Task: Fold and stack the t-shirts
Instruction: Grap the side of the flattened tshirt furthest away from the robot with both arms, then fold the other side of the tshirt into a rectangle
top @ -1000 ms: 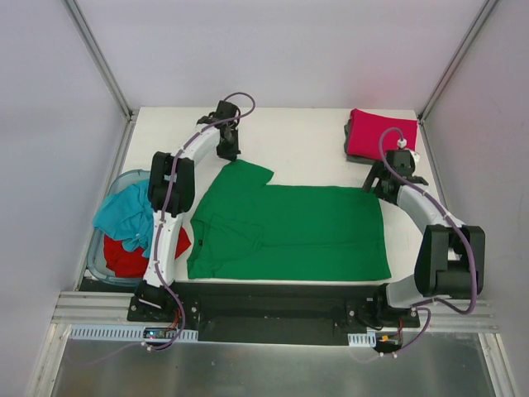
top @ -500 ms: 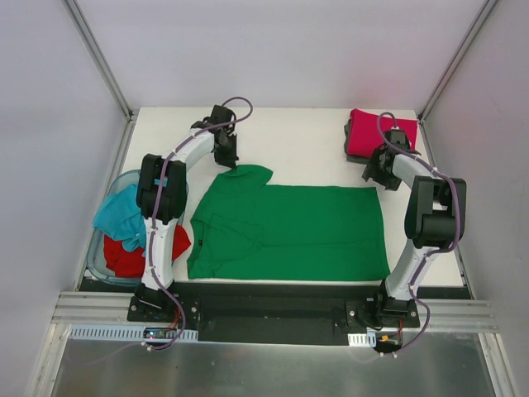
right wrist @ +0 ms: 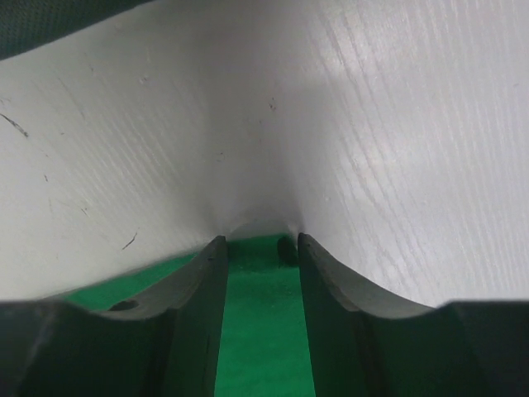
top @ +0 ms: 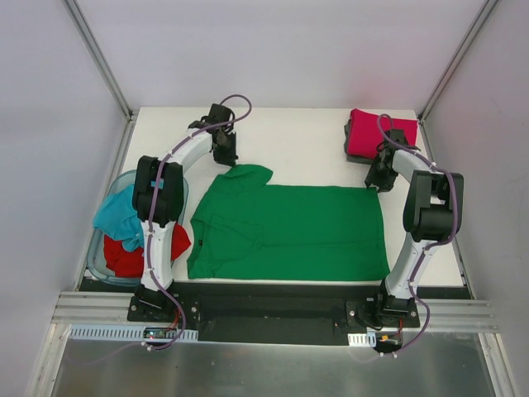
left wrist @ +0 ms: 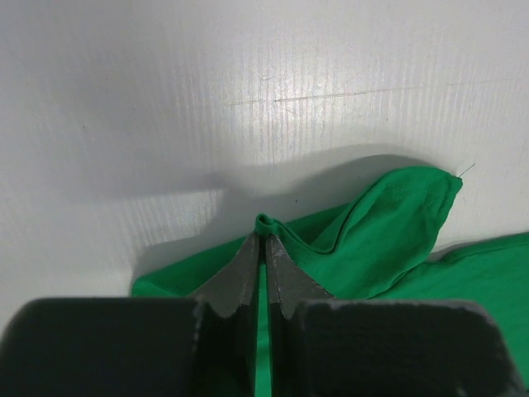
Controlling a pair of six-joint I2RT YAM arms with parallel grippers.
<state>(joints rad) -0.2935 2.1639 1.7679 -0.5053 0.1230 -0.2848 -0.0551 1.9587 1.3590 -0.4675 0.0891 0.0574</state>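
A bright green t-shirt (top: 289, 231) lies spread flat in the middle of the white table. My left gripper (top: 226, 155) is shut on a pinch of its far-left sleeve; in the left wrist view the fingertips (left wrist: 264, 238) squeeze a fold of the green cloth (left wrist: 388, 219). My right gripper (top: 376, 182) is down at the shirt's far-right corner. Its jaws stand apart astride the green edge (right wrist: 263, 331), with cloth between them. A folded crimson-pink t-shirt (top: 372, 132) rests on a dark grey one (top: 350, 132) at the back right.
A translucent pale-blue tub (top: 97, 266) stands at the table's left edge and holds a teal shirt (top: 124, 217) and a red shirt (top: 128, 258). Grey walls close in the table on three sides. The arm bases sit along the near edge.
My right gripper has swung in and down onto the green shirt's far-right corner, and its jaws have narrowed. The left gripper stays shut on the sleeve, and has risen a little and shifted sideways.
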